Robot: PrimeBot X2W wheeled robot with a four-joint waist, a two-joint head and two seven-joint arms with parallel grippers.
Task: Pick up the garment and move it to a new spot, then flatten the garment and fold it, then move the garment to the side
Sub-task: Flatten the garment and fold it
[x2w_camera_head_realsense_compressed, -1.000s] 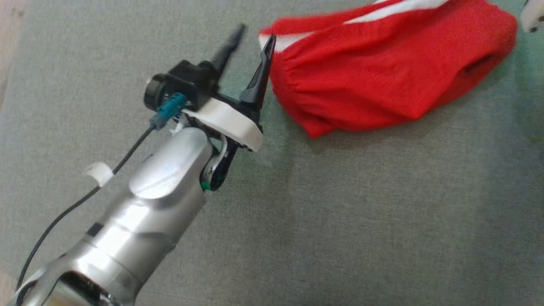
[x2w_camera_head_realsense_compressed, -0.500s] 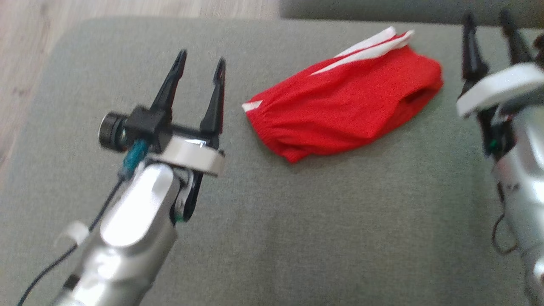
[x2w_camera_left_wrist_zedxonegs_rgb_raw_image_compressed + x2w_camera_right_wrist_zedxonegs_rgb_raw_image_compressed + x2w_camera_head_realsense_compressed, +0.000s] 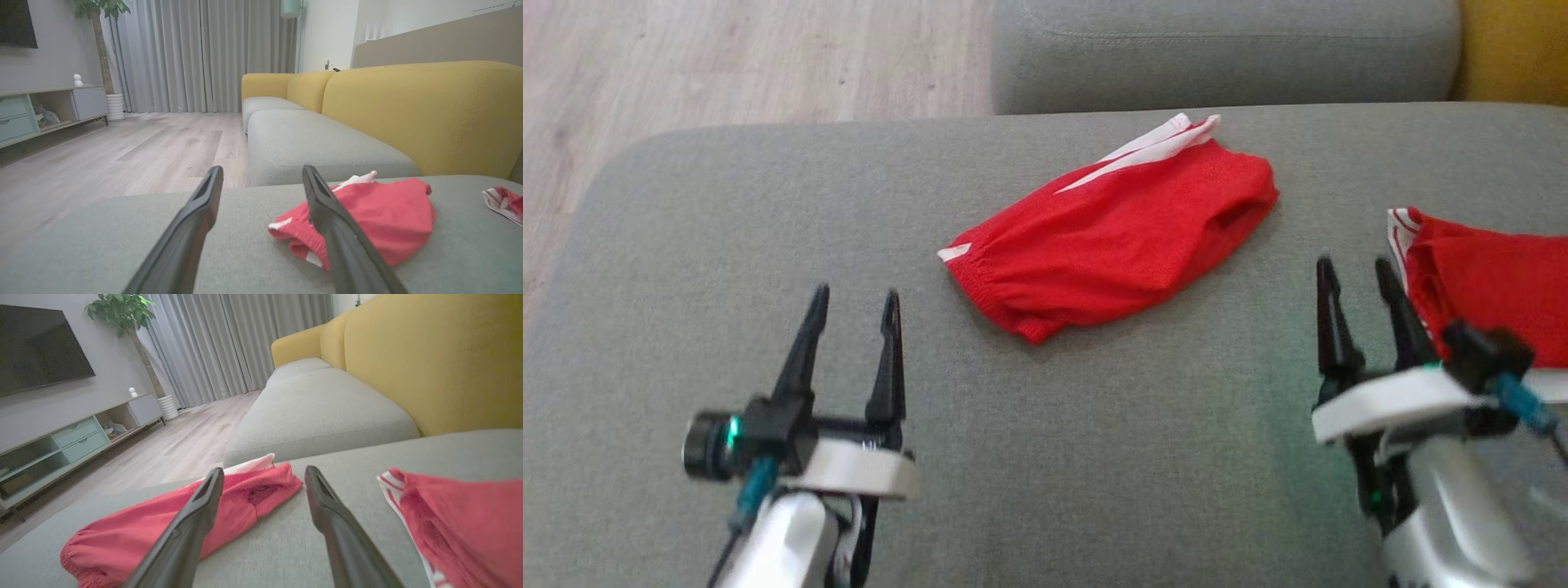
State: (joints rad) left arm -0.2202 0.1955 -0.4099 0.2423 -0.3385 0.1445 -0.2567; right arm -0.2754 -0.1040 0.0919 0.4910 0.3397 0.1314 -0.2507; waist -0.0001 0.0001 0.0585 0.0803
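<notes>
A folded red garment (image 3: 1115,233) with white stripes lies on the grey sofa cushion (image 3: 1094,441), in the middle of the head view. It shows too in the left wrist view as a red garment (image 3: 388,216) and in the right wrist view as a red garment (image 3: 163,522). My left gripper (image 3: 856,302) stands open at the lower left, well short of the garment, with nothing between its fingers. At the lower right my right gripper (image 3: 1356,269) is open and empty, to the garment's right.
A second red piece of clothing (image 3: 1494,286) with a striped edge lies at the right, beside my right gripper. Another grey cushion (image 3: 1225,49) lies beyond, a yellow sofa back (image 3: 421,110) on the right, wooden floor (image 3: 727,65) on the left.
The left gripper opened wider and drew back from the garment's waistband end. The head view has shifted so that both grippers and the second red piece show.
</notes>
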